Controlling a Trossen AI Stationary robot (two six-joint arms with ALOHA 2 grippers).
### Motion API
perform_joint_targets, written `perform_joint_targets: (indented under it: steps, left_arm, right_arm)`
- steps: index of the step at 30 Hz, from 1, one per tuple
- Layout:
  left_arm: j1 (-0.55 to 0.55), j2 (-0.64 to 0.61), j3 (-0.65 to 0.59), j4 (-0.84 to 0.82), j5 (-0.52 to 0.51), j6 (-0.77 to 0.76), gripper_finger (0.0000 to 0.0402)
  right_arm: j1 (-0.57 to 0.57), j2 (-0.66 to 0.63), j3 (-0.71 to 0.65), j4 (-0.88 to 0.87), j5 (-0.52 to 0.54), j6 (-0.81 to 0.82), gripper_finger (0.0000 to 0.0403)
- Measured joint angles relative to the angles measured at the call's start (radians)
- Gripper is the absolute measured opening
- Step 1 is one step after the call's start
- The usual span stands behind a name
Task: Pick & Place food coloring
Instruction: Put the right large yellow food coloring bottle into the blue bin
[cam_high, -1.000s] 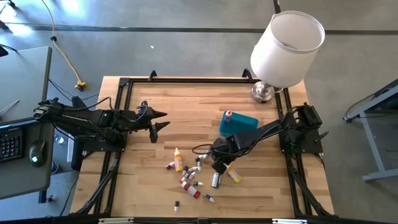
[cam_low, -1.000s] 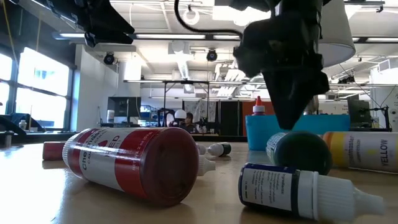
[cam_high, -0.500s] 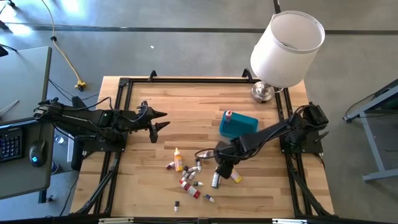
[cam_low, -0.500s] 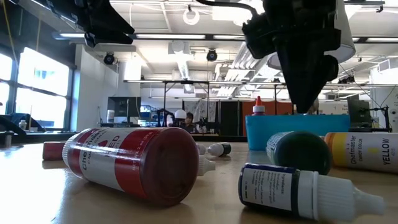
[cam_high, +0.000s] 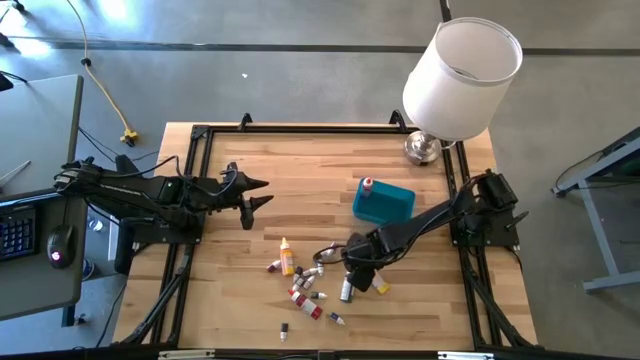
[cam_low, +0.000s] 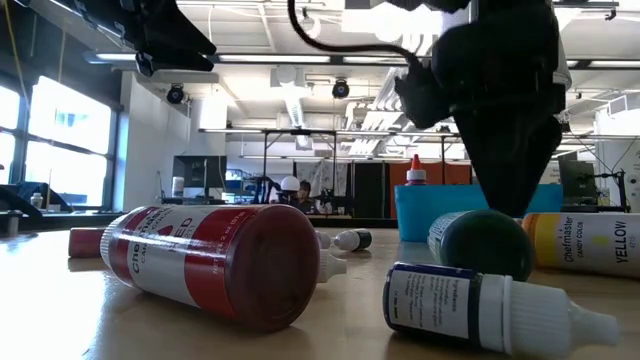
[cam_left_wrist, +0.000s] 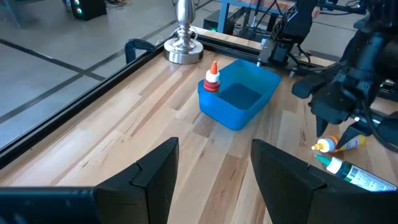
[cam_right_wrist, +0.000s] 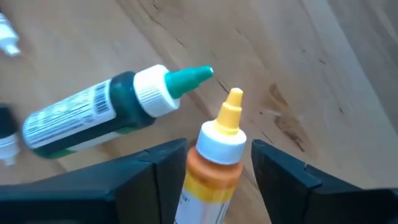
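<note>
Where high view blurs, yellow bottle (cam_right_wrist: 214, 155) sits between right hand (cam_right_wrist: 211, 171) fingers.

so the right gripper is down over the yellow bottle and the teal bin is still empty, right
Not quite. The right gripper is down over the yellow bottle, open with a finger on either side, but the teal bin is not empty: the left wrist view shows a red-capped bottle standing in one corner of it.

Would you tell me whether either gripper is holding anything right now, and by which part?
Nothing is clearly held. The right gripper is open, its fingers either side of the yellow bottle's body below the cap; contact cannot be told. The left gripper is open and empty.
</note>
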Motion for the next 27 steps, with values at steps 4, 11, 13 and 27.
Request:
perform_joint_targets:
  steps: [4,11,13,27]
  left_arm:
    - [0.000,0.000,0.000,-0.001,0.000,0.000,0.0198]
    - [0.000,0.000,0.000,-0.007,0.000,0.000,0.0198]
    - [0.000,0.000,0.000,-0.013,0.000,0.000,0.0198]
    - [0.000,0.000,0.000,-0.019,-0.003,0.000,0.0198]
  right_arm:
    - [-0.004,0.023,0.000,0.002,0.015,0.001,0.0161]
    - [-0.007,0.060,0.000,-0.001,0.001,0.001,0.0138]
    - [-0.007,0.067,0.001,-0.002,-0.015,0.001,0.0131]
    - [-0.007,0.066,0.000,-0.050,-0.092,-0.027,0.0175]
